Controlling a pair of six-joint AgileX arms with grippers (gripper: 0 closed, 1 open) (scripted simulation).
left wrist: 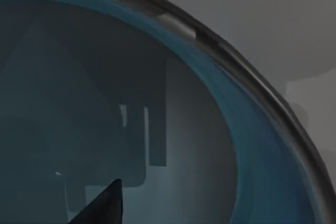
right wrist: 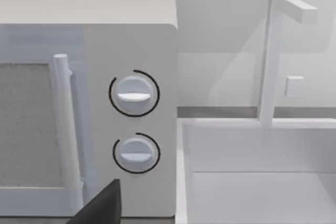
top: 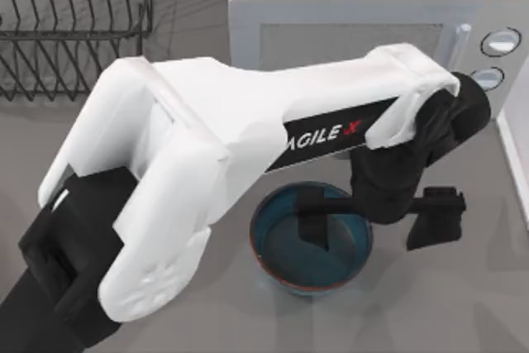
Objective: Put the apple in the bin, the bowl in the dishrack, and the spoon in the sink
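The teal-blue bowl (top: 285, 274) stands on the grey counter in front of the microwave. My left gripper (top: 372, 222) hangs open over the bowl's right side, one dark finger (top: 311, 219) inside the bowl and the other outside its rim. The left wrist view looks into the bowl (left wrist: 210, 145) from close up, with its rim curving past. The black wire dishrack (top: 74, 22) stands at the back left. The white sink (right wrist: 252, 182) lies right of the microwave. My right gripper (right wrist: 102, 205) faces the microwave and sink. Apple, spoon and bin are out of view.
A white microwave (top: 364, 14) with two knobs (right wrist: 134, 94) stands at the back, close behind the bowl. A white faucet (right wrist: 270, 56) rises over the sink. My left arm's white body (top: 207, 138) covers much of the counter's middle and left.
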